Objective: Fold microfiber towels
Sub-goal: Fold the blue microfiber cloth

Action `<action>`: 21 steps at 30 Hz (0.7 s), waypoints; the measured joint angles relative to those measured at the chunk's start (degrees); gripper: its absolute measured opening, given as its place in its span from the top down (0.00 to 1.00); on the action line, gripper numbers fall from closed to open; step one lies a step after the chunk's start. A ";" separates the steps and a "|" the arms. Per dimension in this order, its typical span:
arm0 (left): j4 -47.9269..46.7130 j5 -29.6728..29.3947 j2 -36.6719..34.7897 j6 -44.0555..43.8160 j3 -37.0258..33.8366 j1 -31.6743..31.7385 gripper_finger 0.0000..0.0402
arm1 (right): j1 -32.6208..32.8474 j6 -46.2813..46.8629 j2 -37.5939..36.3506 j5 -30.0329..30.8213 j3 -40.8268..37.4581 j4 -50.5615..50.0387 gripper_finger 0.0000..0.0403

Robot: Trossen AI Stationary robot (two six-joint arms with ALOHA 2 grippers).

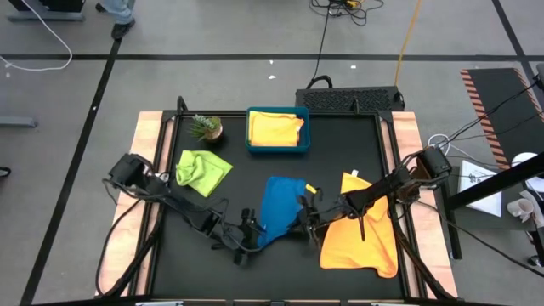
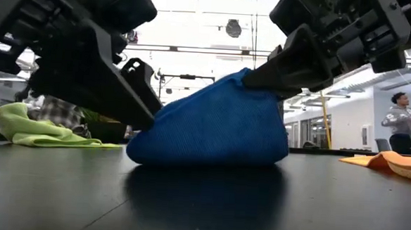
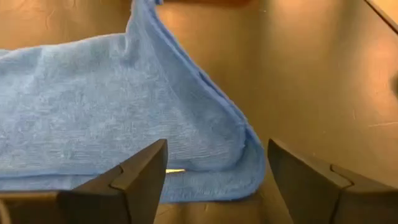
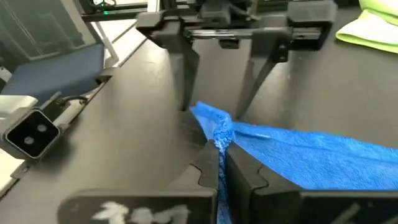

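Note:
The blue towel [image 1: 279,206] lies mid-table, one part drawn up into a peak [image 2: 244,76]. My right gripper [image 4: 219,163] is shut on that peak, reaching in from the table's right. My left gripper [image 3: 217,180] stands open at the towel's near left, its fingers on either side of a folded corner [image 3: 244,163] without touching it. It also shows in the right wrist view, beyond the peak [image 4: 214,93]. An orange towel [image 1: 361,238] lies flat under my right arm. A lime green towel [image 1: 202,170] lies crumpled at the left. A yellow towel [image 1: 274,127] sits in the teal tray [image 1: 250,146]. My right gripper pinches a bunched bit of the blue towel's edge [image 4: 219,132] between its two fingers. It comes from the table's right, slanting a little downward. The cloth is pulled up into a tent, and its lower part [image 2: 203,154] rests on the table.
A small potted plant [image 1: 206,127] stands at the far left beside the tray. Wooden rails run along the table's left edge [image 1: 146,170] and right edge [image 1: 410,170]. A person [image 2: 400,119] stands in the room beyond the table.

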 joint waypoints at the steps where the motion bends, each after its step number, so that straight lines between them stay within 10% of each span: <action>1: 1.42 0.25 0.69 0.01 -0.01 0.02 0.29 | -0.06 0.08 -0.01 0.00 -0.24 0.09 1.00; 21: 1.07 1.09 1.73 -4.51 -0.02 -0.03 0.32 | -0.46 0.51 0.03 -0.20 -0.26 -0.67 1.00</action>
